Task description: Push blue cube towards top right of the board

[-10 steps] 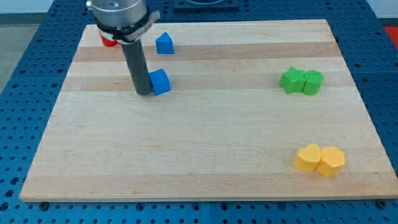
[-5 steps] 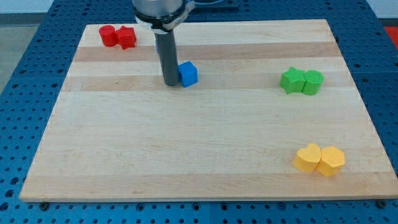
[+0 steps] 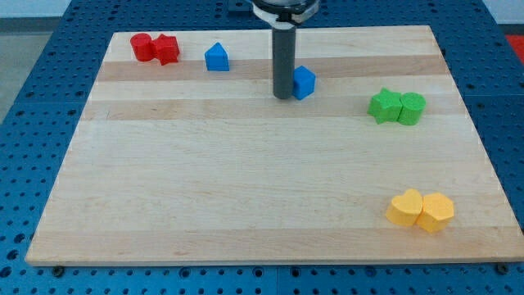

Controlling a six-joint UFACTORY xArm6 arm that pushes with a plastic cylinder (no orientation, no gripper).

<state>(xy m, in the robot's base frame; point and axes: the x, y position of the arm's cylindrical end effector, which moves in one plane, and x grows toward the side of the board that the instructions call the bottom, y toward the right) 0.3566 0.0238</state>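
Jaws: none fitted, so no grip state applies; my tip (image 3: 282,97) touches the left face of the blue cube (image 3: 304,82), which sits in the board's upper middle. Judged target, the board (image 3: 246,197) top-right corner, lies up-right, clear of 2 green blocks (image 3: 396,107).

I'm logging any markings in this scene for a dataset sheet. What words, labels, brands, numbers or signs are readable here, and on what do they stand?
None: no text, number, brand or sign can be read anywhere in the camera view.
The light wooden board, the blue cube, the blue house-shaped block, the red blocks, green blocks and yellow blocks are all plain.
My tip, at the cube's left, and its dark rod carry no marking.
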